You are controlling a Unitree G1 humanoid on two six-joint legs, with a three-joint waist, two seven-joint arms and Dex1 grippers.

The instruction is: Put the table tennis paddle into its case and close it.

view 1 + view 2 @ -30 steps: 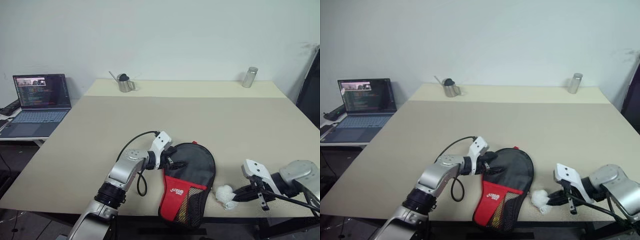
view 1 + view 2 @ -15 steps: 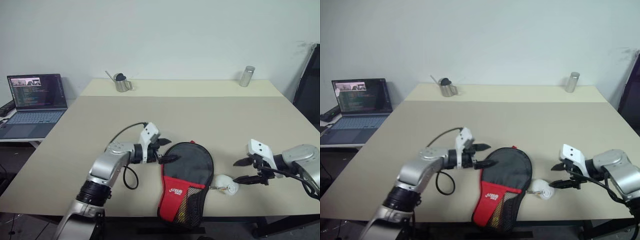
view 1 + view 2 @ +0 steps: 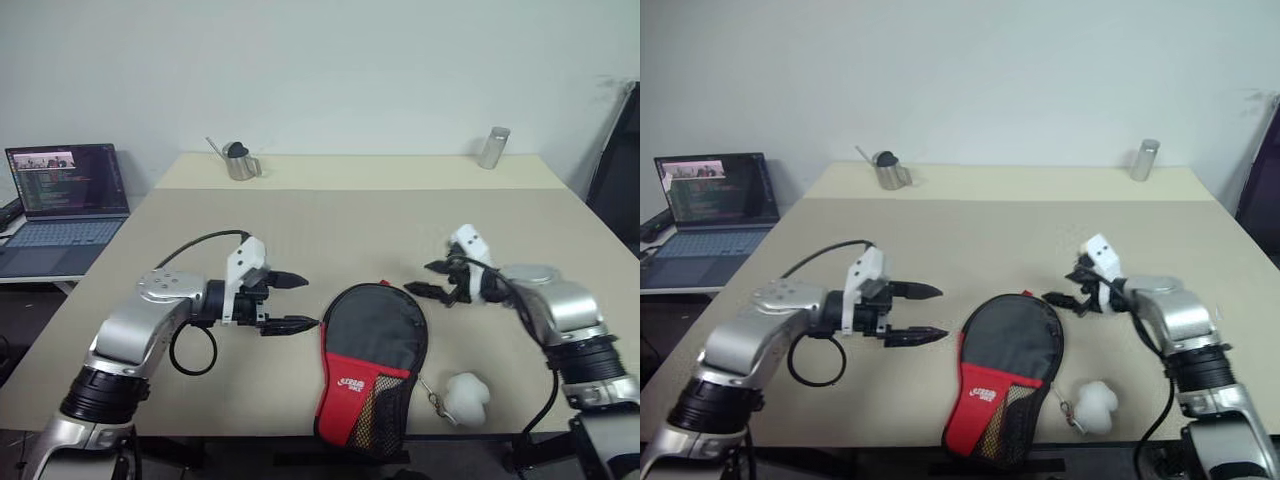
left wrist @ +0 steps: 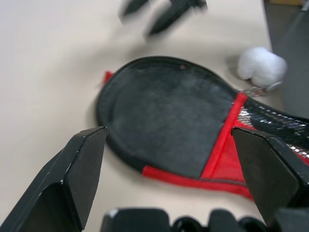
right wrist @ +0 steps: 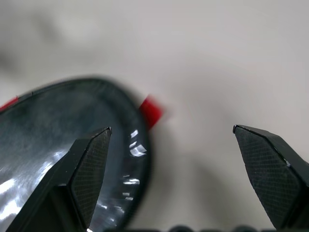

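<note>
A: Case (image 3: 372, 345) position?
B: It is laid flat near the front edge of the table (image 3: 350, 225), round end away from the robot, narrow end with the red panel and mesh pocket at the table's front edge. A small red tab is seen at the round end. It looks zipped, though the zip itself cannot be made out.

A: Paddle?
B: No paddle is seen lying loose on the table.

A: Charm (image 3: 467, 398)?
B: It is seen on the table just right of the case's narrow end, joined to it by a short chain.

A: Left hand (image 3: 296, 301)?
B: It is held above the table just left of the case, fingers spread wide, nothing between them, tips pointed toward the case. Apart from it, not touching.

A: Right hand (image 3: 428, 279)?
B: It is held over the table just right of the case's round end, fingers spread, nothing gripped. In the right wrist view the case's rim and red tab are seen between the fingers (image 5: 89, 164), below them.

A: Other items?
B: A small metal jug (image 3: 238, 162) is noted at the far left of the table, a metal can (image 3: 492, 147) at the far right. An open laptop (image 3: 62, 205) is set on a side desk to the left.
</note>
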